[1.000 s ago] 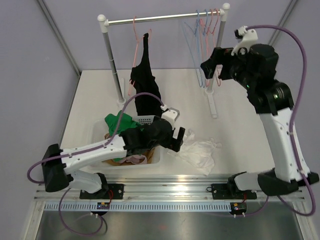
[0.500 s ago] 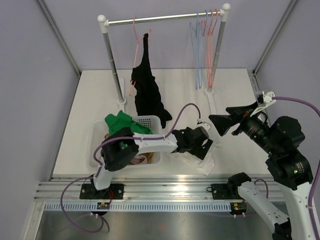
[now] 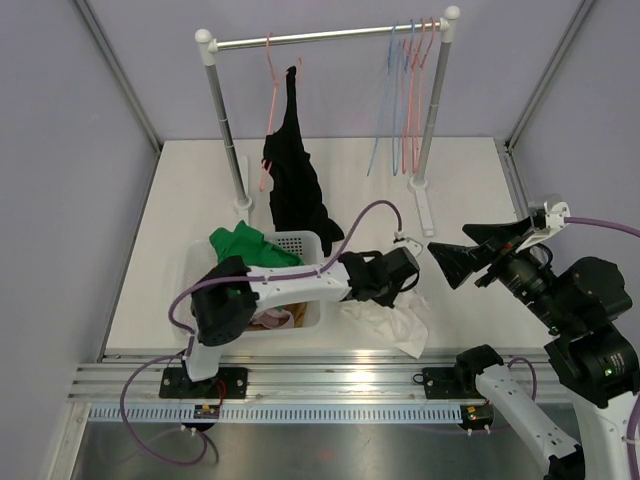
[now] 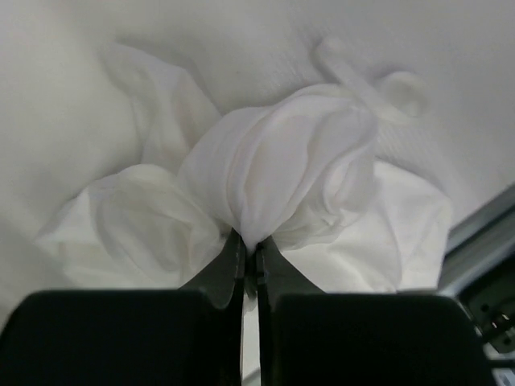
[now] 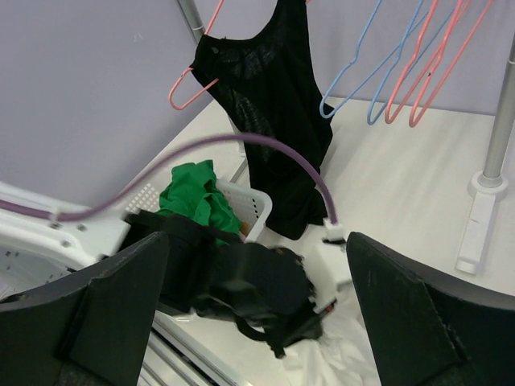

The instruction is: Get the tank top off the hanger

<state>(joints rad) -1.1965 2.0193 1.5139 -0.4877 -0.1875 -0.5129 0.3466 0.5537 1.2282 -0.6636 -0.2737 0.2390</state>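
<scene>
The black tank top (image 3: 290, 170) (image 5: 273, 88) hangs on a pink hanger (image 3: 270, 62) (image 5: 190, 90) at the left part of the rack rail (image 3: 320, 38). No gripper touches it. My left gripper (image 3: 400, 276) (image 4: 249, 241) is low on the table to the right of the basket, shut on a pinch of a crumpled white garment (image 3: 398, 322) (image 4: 273, 169). My right gripper (image 3: 452, 252) (image 5: 256, 241) hovers open above the table's right side, pointing left toward the left arm, with nothing between its fingers.
A white basket (image 3: 300, 240) (image 5: 257, 205) with a green garment (image 3: 240, 246) (image 5: 193, 193) and other clothes stands front left. Several empty blue and pink hangers (image 3: 405, 75) (image 5: 402, 72) hang at the rail's right end. The rack's right post (image 3: 430, 110) stands mid-back.
My left arm came down to the white garment and shut on it. My right arm came down from the rack's right end to the front right, still open.
</scene>
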